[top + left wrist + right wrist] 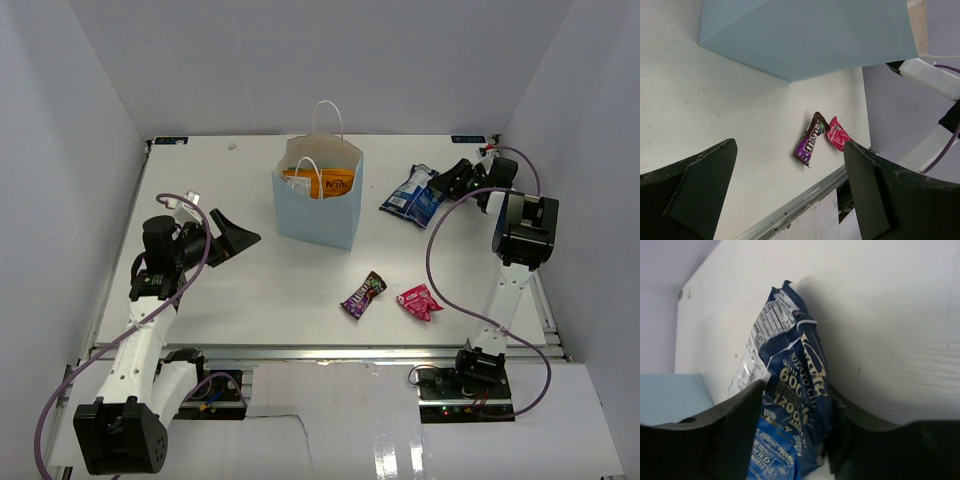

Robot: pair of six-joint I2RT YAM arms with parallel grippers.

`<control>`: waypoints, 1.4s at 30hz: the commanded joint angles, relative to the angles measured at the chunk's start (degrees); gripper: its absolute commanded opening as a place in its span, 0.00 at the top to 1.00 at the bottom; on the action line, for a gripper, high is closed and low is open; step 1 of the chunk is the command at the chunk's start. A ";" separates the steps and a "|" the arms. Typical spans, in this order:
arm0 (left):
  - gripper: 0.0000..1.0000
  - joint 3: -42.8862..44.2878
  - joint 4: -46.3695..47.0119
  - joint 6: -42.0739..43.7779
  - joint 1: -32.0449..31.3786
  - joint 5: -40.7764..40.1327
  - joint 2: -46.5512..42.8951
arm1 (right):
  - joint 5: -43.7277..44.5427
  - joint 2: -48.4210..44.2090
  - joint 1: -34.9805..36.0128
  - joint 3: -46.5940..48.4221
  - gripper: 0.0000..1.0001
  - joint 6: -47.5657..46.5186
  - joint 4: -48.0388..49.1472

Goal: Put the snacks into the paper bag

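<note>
Orange chip bag (330, 183) sits half hidden inside the paper bag (318, 215).
Right gripper (797, 392) pinches the blue-white bag (790, 350), its lower end cut off; left gripper (790, 150) gapes wide, empty, with the purple packet (810, 140) and pink packet (838, 133) well beyond it.

Left gripper (238, 238) hovers with jaws spread wide; right gripper (438, 188) has jaws pinched on the blue-white bag (400, 203).

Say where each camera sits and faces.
Top external: high behind the bases, looking down at the white table; both arms.
Left wrist: low, facing across to the small purple packet; open left gripper frames it.
Right wrist: close above the blue-white foil bag, right gripper flanking it.
Shared: top and left wrist show the pale blue paper bag.
</note>
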 commanded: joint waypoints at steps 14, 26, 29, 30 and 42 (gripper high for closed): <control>0.02 0.91 2.13 -0.34 0.02 1.07 -3.61 | -13.63 -13.93 -0.44 -6.44 0.92 -4.28 2.41; 0.02 0.29 5.99 1.33 0.02 4.41 -3.35 | -4.58 -40.31 2.55 -6.28 0.92 -12.98 -8.03; 0.02 0.73 6.79 1.68 0.02 5.11 -3.09 | -2.73 -43.92 4.13 -1.99 0.92 -14.39 -10.14; 0.02 0.82 7.22 1.77 0.02 5.55 -3.09 | -2.47 -44.80 5.09 1.51 0.92 -14.40 -10.58; 0.02 0.38 6.27 3.17 0.02 6.52 -5.81 | 2.63 -41.82 25.55 27.11 0.92 -20.45 -19.37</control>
